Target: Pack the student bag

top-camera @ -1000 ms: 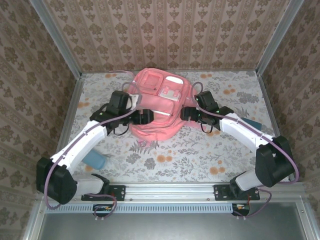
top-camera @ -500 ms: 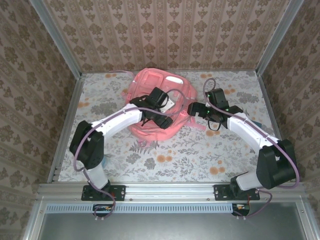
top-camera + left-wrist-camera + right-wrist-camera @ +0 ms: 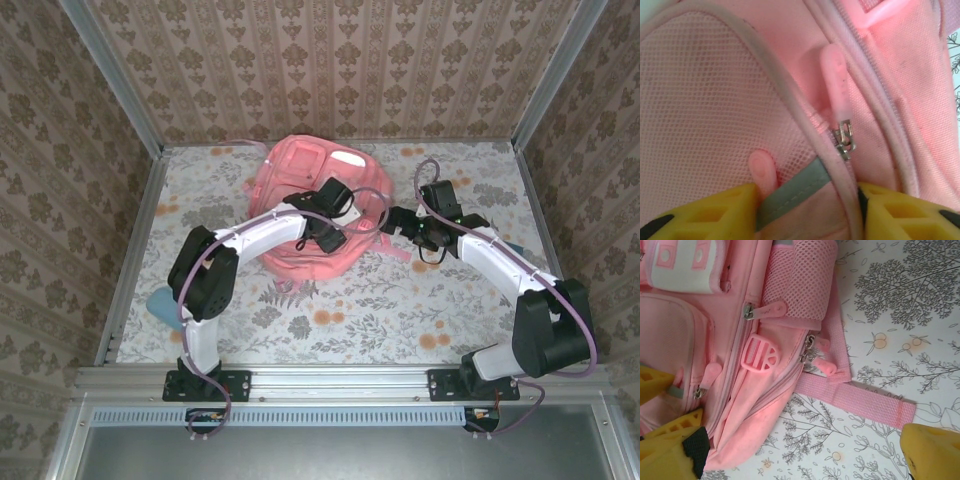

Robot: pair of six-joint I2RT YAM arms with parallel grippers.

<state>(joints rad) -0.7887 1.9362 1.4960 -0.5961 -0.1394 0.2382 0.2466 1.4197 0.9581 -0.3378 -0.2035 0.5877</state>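
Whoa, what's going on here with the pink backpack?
Two robot arms are working on the student bag, which lies on the flowered table. The left gripper is down on the bag, its fingers either side of a ridge of fabric beside a zip pull. Whether it is pinching that ridge is unclear. The right gripper hangs open by the bag's side, above a loose strap, holding nothing.

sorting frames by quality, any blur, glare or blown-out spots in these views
Top external: even soft light, faint shadows, the student bag slightly washed out. Left wrist: pink fabric blown out toward the top right, the left hand's fingers soft at the bottom edge. Right wrist: bag and tablecloth sharp, the right hand's finger blurred at the corner.
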